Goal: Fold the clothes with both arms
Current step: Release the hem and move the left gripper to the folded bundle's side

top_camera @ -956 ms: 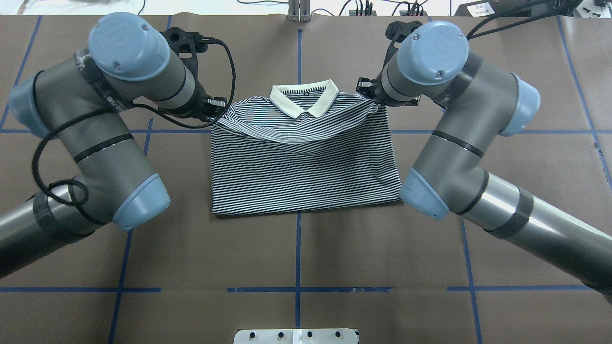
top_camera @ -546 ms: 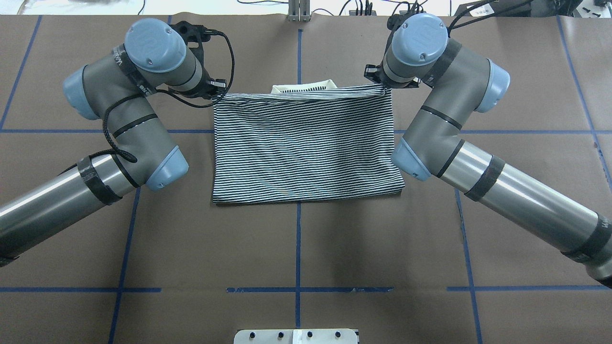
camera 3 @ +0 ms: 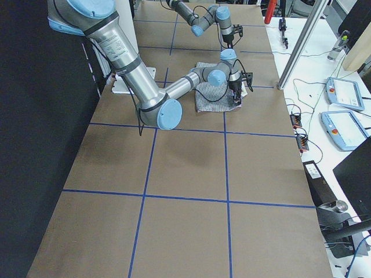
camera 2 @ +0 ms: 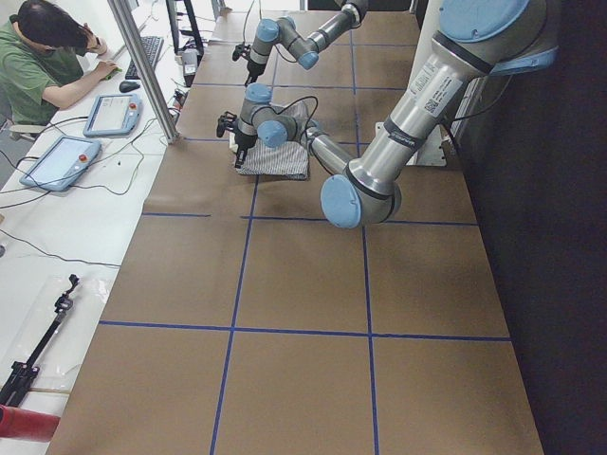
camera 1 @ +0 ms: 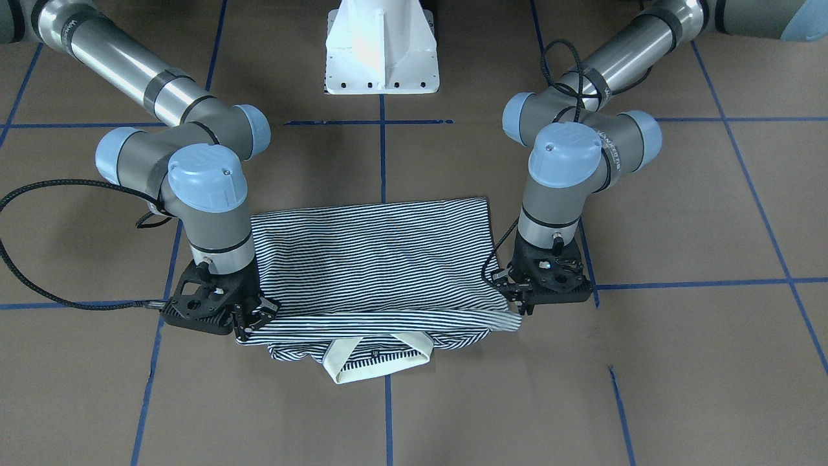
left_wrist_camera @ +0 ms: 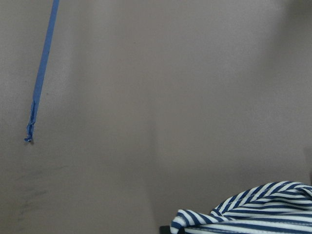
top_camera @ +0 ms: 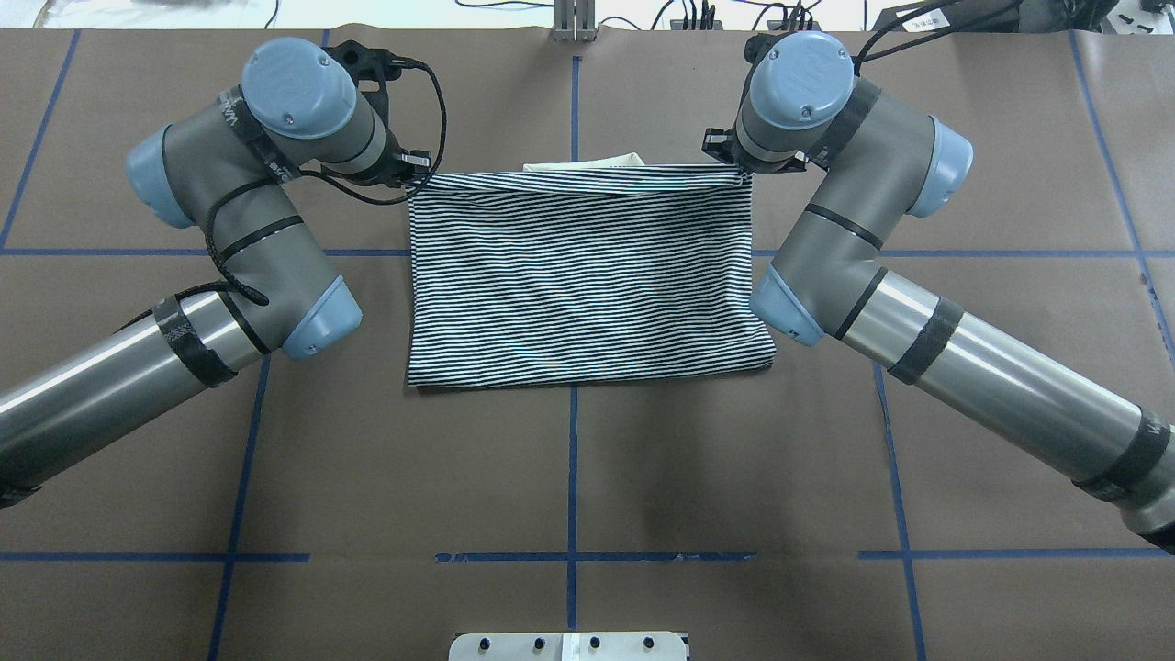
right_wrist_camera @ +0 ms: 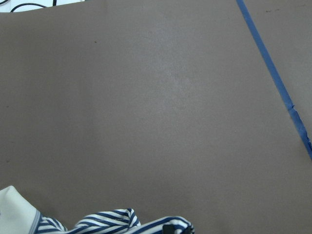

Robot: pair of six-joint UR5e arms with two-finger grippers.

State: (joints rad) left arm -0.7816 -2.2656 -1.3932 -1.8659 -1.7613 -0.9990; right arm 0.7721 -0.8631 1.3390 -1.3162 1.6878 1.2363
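The striped shirt (top_camera: 587, 275) lies folded into a rectangle at the table's middle. Its top layer reaches over the cream collar (top_camera: 578, 162), which peeks out at the far edge (camera 1: 378, 366). My left gripper (top_camera: 415, 174) is shut on that layer's far left corner, low over the table, on the right of the front-facing view (camera 1: 519, 305). My right gripper (top_camera: 734, 163) is shut on the far right corner (camera 1: 252, 320). Both wrist views show a bit of striped cloth (left_wrist_camera: 253, 214) at the bottom edge, the right one also the collar (right_wrist_camera: 14, 209).
Brown paper with blue tape lines (top_camera: 572, 459) covers the table. The white pedestal base (camera 1: 381, 52) stands on the robot's side. Past the far edge stand a metal post (camera 2: 142, 66) and a desk with pendants (camera 2: 57, 161), where a person (camera 2: 47, 66) sits.
Both arms moved down and toward the far side with the held edge. The striped layer, sagging a second ago with the collar open to view, is now stretched taut between the grippers.
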